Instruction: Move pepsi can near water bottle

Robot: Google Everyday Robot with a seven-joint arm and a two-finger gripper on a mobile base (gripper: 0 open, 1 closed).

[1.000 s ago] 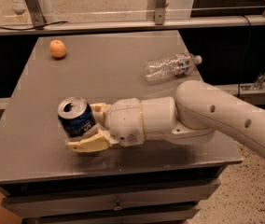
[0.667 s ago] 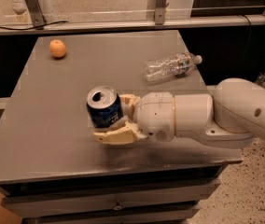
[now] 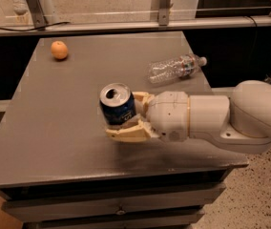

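A dark grey table [image 3: 54, 128] stood in front of a metal rail with glass panels [image 3: 126, 25], with drawers [image 3: 116, 206] under its front edge and a speckled floor [image 3: 250, 199] to the right. The bottle [image 3: 173, 68], clear and crinkled, lay on its side near the table's right edge, its white cap pointing right and slightly towards the back. In front of the bottle and a little to its left was the can [image 3: 118, 106], dark blue with a silver top. It leaned a bit, so the opening showed. The two were near each other but did not touch, with a strip of bare tabletop between them. The gripper [image 3: 122, 116] was also in front of the bottle and held the can from the can's right side. Its two cream fingers were clamped on the can, one pressed against the side facing the bottle and the other [image 3: 126, 134] against the side facing the front edge. The lower finger hid much of the can's base, but the can hung above the table. The thick white arm [image 3: 250, 113] reached in from the right, passing in front of the bottle without touching it. An orange [image 3: 59, 50] sat well to the left of the bottle, close to the back left corner of the table and apart from everything else.
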